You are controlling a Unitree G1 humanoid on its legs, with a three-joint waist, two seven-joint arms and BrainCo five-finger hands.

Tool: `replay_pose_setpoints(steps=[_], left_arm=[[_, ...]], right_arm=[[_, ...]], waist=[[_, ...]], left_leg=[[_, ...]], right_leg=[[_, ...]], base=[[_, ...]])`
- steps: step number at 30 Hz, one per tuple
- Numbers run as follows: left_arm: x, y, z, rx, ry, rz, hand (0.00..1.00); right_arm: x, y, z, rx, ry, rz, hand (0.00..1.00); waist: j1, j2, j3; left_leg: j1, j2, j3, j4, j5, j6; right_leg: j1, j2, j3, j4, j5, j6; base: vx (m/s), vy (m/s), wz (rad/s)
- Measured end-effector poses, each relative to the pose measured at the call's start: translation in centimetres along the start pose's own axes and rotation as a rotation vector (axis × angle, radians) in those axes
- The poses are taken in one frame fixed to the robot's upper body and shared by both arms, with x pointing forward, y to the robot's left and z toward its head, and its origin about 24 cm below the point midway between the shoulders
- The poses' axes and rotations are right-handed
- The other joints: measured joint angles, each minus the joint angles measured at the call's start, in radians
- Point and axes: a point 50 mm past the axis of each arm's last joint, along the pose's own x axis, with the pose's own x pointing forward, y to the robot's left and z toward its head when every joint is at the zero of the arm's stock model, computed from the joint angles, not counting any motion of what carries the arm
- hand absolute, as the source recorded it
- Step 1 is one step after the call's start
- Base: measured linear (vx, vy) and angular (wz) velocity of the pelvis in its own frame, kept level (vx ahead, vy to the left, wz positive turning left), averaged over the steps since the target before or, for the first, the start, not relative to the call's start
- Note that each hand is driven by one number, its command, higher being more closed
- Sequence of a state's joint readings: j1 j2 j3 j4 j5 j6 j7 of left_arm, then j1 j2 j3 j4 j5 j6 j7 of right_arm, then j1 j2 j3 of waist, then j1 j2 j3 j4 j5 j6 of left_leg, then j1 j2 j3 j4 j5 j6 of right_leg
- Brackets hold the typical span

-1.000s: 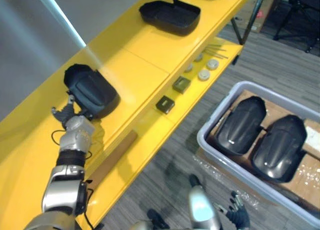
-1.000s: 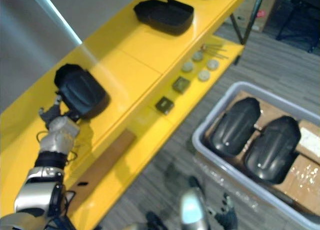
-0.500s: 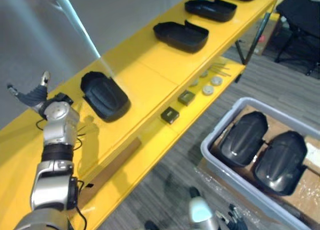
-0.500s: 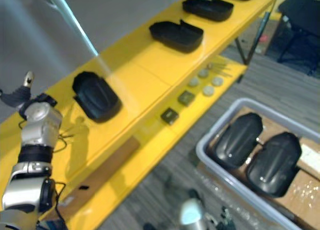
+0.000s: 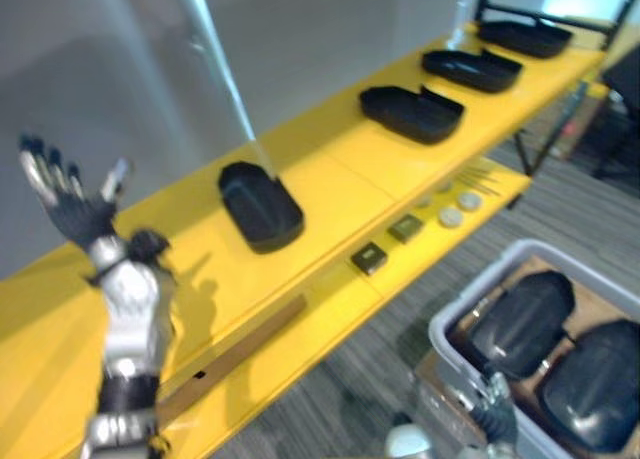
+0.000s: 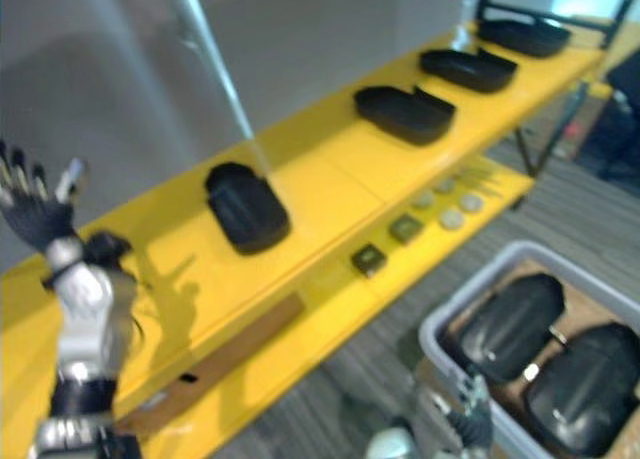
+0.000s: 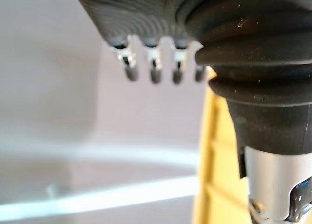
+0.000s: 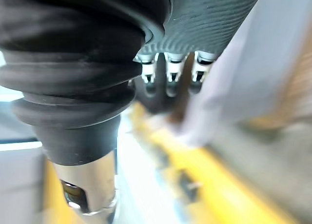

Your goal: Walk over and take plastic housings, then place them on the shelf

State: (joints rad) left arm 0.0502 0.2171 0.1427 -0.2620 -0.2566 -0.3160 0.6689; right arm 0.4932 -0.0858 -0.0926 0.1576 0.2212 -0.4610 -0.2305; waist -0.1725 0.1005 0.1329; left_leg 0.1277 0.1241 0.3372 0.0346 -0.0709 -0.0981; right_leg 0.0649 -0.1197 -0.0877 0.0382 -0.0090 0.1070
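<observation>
A black plastic housing (image 5: 260, 204) lies on the yellow shelf (image 5: 330, 174), with nothing touching it. My left hand (image 5: 70, 199) is lifted well clear of it to the left, fingers spread and straight, holding nothing; its fingers (image 7: 153, 70) point toward the grey wall. Three more housings (image 5: 418, 114) (image 5: 470, 69) (image 5: 525, 37) sit in a row further along the shelf. Two glossy housings (image 5: 525, 319) (image 5: 595, 374) lie in a grey bin (image 5: 455, 329) at the lower right. My right hand (image 5: 495, 419) hangs low by the bin's near wall, fingers (image 8: 168, 82) relaxed and empty.
A lower yellow ledge (image 5: 330, 299) carries two small square parts (image 5: 369, 257) (image 5: 405, 227), round discs (image 5: 450, 217) and a long wooden strip (image 5: 240, 354). A grey wall backs the shelf. Grey carpet floor (image 5: 340, 399) lies between ledge and bin.
My left hand has let go of the nearest housing and risen up and away to the left with fingers spread. The housing stays on the shelf. The camera has swung, showing more of the shelf.
</observation>
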Motion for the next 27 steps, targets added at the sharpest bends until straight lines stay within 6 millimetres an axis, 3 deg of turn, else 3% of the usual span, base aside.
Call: replay_pose_setpoints(steps=[1,5,6,12,18,24,27], left_arm=[[-1.3,1.0,0.3,0.04,-0.009,0.0,0.0],[-2.3,1.3,1.7,0.024,-0.056,-0.042,0.0],[-3.4,-0.1,2.0,-0.059,-0.044,-0.056,0.0],[-3.4,-0.2,1.9,-0.06,-0.038,-0.054,0.0],[-4.8,-1.8,-0.3,-0.077,0.114,-0.16,0.0],[-6.6,-3.0,-3.6,-0.125,0.429,-0.326,0.0],[-7.1,-3.7,-4.0,-0.137,0.478,-0.37,0.0]], right_arm=[[0.9,0.1,1.4,0.012,-0.072,-0.026,0.0],[2.4,1.6,4.9,0.002,-0.258,-0.02,0.0],[3.0,3.4,7.9,0.084,-0.377,-0.046,0.0],[3.0,3.4,7.9,0.086,-0.374,-0.044,0.0],[2.7,3.9,7.3,0.208,-0.304,-0.016,0.0],[2.7,3.8,6.4,0.291,-0.205,0.044,0.0],[2.7,4.0,6.3,0.288,-0.187,0.064,0.0]], waist=[[0.031,-0.012,-0.005],[0.065,-0.02,-0.007],[0.082,-0.072,-0.014],[0.082,-0.079,-0.009],[0.084,-0.111,0.059],[0.086,-0.098,0.059],[0.084,-0.095,0.057]], left_leg=[[0.001,-0.002,-0.026,-0.009,0.009,-0.001],[0.013,-0.007,-0.055,-0.031,0.025,-0.005],[0.014,-0.011,-0.055,-0.043,0.027,-0.006],[0.014,-0.011,-0.056,-0.042,0.027,-0.006],[0.007,-0.018,-0.082,-0.027,0.029,0.0],[-0.009,-0.023,-0.086,-0.031,0.034,0.001],[-0.02,-0.02,-0.084,-0.029,0.036,-0.001]], right_leg=[[0.021,-0.001,-0.029,-0.014,0.0,0.0],[0.05,-0.003,-0.056,-0.034,0.0,0.0],[0.061,-0.002,-0.059,-0.068,0.021,0.001],[0.06,-0.003,-0.059,-0.062,0.021,0.001],[0.054,-0.015,-0.075,-0.012,0.003,-0.002],[0.032,-0.021,-0.076,0.012,-0.02,-0.001],[0.015,-0.019,-0.076,0.02,-0.017,0.002]], base=[[-0.01,-0.032,0.63],[-0.03,-0.021,0.27],[0.0,0.0,0.0],[0.0,0.0,0.0],[-0.06,0.006,0.09],[-0.01,0.004,0.04],[0.06,-0.007,0.02]])
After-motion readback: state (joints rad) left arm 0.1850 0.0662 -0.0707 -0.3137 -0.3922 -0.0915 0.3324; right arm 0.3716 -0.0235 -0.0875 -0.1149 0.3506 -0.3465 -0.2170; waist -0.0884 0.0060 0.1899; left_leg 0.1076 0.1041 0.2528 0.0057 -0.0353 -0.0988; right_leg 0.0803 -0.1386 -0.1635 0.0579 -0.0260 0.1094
